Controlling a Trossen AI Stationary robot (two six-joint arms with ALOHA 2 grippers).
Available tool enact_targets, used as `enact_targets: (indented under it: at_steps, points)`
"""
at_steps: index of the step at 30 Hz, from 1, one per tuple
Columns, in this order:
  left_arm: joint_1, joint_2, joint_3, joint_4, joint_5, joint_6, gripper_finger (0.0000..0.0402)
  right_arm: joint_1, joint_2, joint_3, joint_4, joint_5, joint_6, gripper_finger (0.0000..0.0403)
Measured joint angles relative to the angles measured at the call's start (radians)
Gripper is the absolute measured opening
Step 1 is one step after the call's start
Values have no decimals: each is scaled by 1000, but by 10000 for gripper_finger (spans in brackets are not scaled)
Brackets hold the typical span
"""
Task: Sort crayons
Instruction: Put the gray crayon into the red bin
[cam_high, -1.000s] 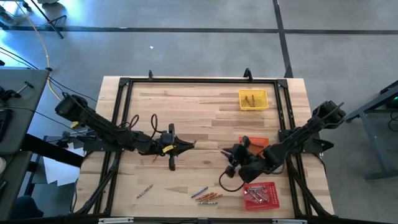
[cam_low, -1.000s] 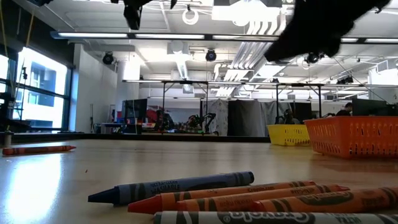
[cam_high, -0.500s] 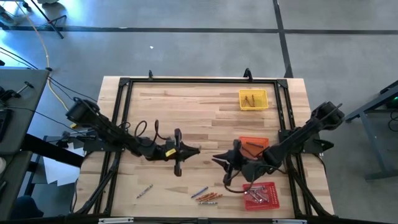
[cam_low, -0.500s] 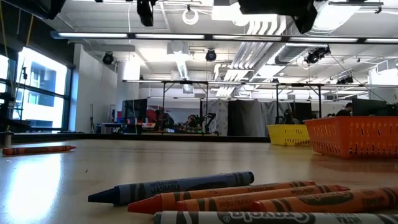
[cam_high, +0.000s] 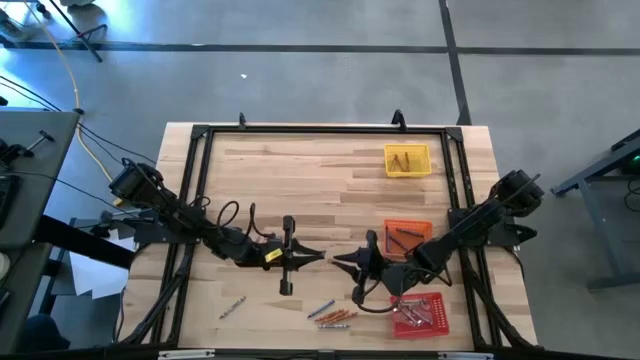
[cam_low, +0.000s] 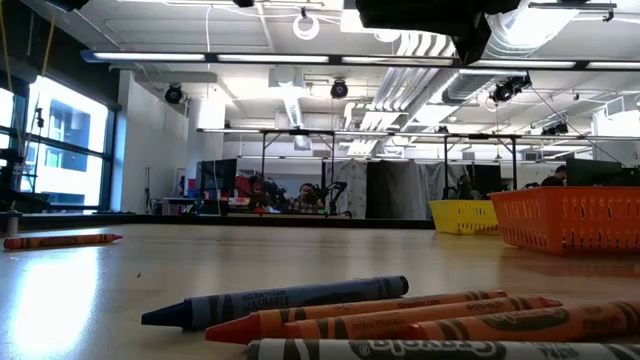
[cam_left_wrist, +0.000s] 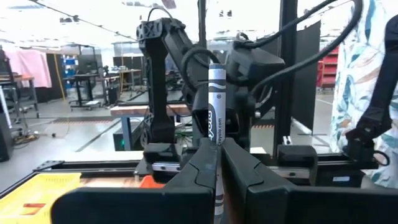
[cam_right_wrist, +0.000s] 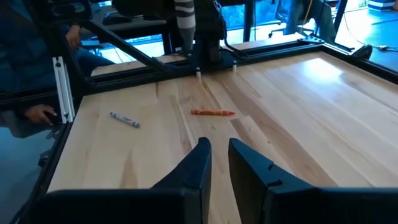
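My left gripper (cam_high: 318, 256) hovers over the middle of the table, pointing toward the table's right, shut on a grey crayon (cam_left_wrist: 216, 99) that stands upright. My right gripper (cam_high: 338, 262) faces it from the right, close by, open with nothing between its fingers (cam_right_wrist: 219, 149). In the right wrist view the held grey crayon (cam_right_wrist: 185, 15) shows ahead. Loose crayons lie flat on the wood: a blue one (cam_low: 280, 299) and several orange ones (cam_low: 400, 315) near the front edge, a grey one (cam_right_wrist: 125, 119) and an orange one (cam_right_wrist: 212, 112) farther left. My left gripper pinches the grey crayon between its two fingers at the crayon's lower middle (cam_left_wrist: 216, 140). The fingers come level from the table's left and lie across the crayon. The crayon stands upright, most of it above the fingers, lifted clear of the table.
Three square mesh trays stand on the right side: yellow (cam_high: 407, 160) at the back, orange (cam_high: 408, 232) in the middle, red (cam_high: 420, 313) at the front with crayons in it. A black frame (cam_high: 200, 135) runs round the table. A lone crayon (cam_low: 60, 240) lies far left.
My left gripper has gone toward the table's right and near edges with the grey crayon still held. My right gripper has tipped up a little more from an already slanted pose and reached toward the table's left, so the two grippers now face each other closely.
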Motion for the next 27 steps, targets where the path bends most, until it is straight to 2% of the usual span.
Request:
enact_targets:
  at_steps: [8, 15, 27]
  points:
    - [8, 0, 1, -3, 3, 0, 0, -5, 0, 0, 16, -10, -29, 51]
    - [9, 0, 1, -5, 3, 0, 0, -15, 0, 0, 97, -8, -67, 51]
    - [7, 0, 1, -7, 3, 19, 0, -32, 0, 1, 97, -41, -130, 51]
